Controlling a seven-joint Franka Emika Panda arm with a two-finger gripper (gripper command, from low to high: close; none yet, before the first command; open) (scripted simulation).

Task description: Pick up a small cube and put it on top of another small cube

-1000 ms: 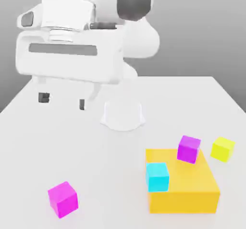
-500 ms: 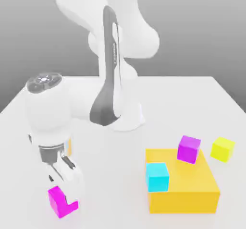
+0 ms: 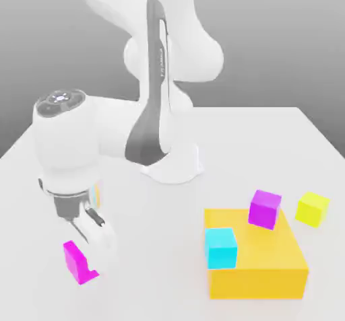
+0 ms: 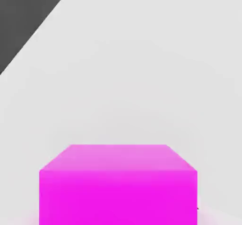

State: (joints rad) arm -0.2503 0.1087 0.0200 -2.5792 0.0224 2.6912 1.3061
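Note:
The small magenta-pink cube point(image 3: 76, 260) is at the exterior view's lower left, a little above the white table, partly hidden behind a white finger point(image 3: 103, 244). My gripper point(image 3: 91, 264) points down and is shut on this cube. In the hand view the magenta cube point(image 4: 118, 186) sits close up between the jaws, with the table beyond it. The purple-violet cube point(image 3: 264, 208) rests at the far edge of a flat orange-yellow block point(image 3: 269, 266), well off to the exterior view's right of the gripper.
A cyan cube point(image 3: 221, 247) sits at the orange-yellow block's front left corner. A yellow-green cube point(image 3: 312, 208) lies on the table to the right of the block. The arm's white base point(image 3: 174, 165) stands mid-table behind.
The arm came down from high at the back to the magenta cube. The gripper closed on it, and the cube has since risen slightly and shifted to the exterior view's left.

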